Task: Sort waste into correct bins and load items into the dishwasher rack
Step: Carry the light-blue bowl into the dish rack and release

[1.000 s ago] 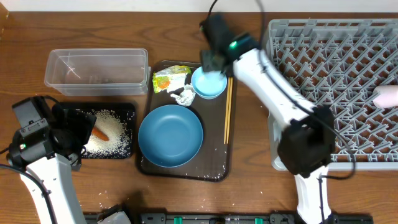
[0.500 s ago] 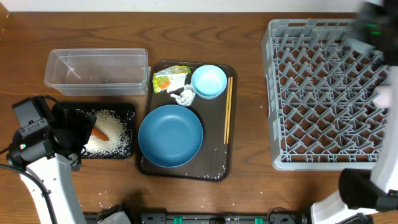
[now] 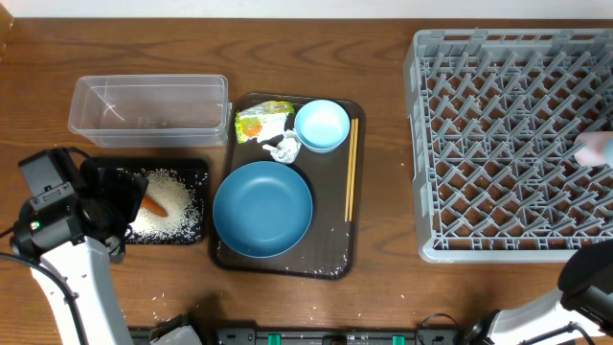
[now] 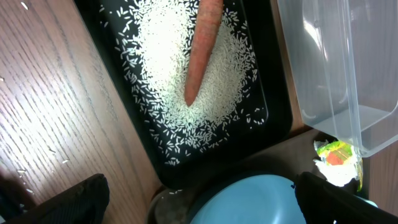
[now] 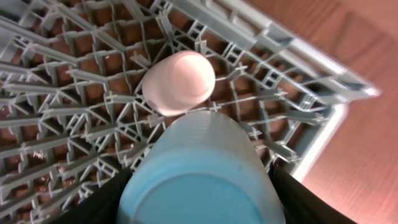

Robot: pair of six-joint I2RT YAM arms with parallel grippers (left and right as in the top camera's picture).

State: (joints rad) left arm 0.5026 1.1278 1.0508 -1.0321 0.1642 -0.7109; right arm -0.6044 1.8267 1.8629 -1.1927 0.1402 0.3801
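The carrot (image 3: 153,205) lies on the rice (image 4: 168,93) in the black tray (image 3: 196,168). My left gripper (image 4: 211,202) is open and empty over that tray's near end. The wrapper (image 3: 261,123), tissue (image 3: 283,148), light-blue bowl (image 3: 322,126) and chopsticks (image 3: 351,168) lie on the brown tray. The clear tub (image 3: 148,105) holds nothing I can see. My right gripper (image 5: 199,199) is shut on a light-blue cup-shaped vessel (image 5: 199,168) above the rack (image 5: 74,93), beside the upturned white cup (image 5: 179,82). In the overhead view this gripper is out of frame.
The brown serving tray (image 3: 335,259) sits mid-table with stray rice grains on it and on the wood in front. The rack (image 3: 508,144) fills the right side, with the white cup (image 3: 594,149) at its right edge. The right arm's base (image 3: 584,278) shows at the bottom right.
My right arm swung from over the light-blue bowl to the right across the rack and left the overhead view. The bowl on the tray and my left arm stayed put.
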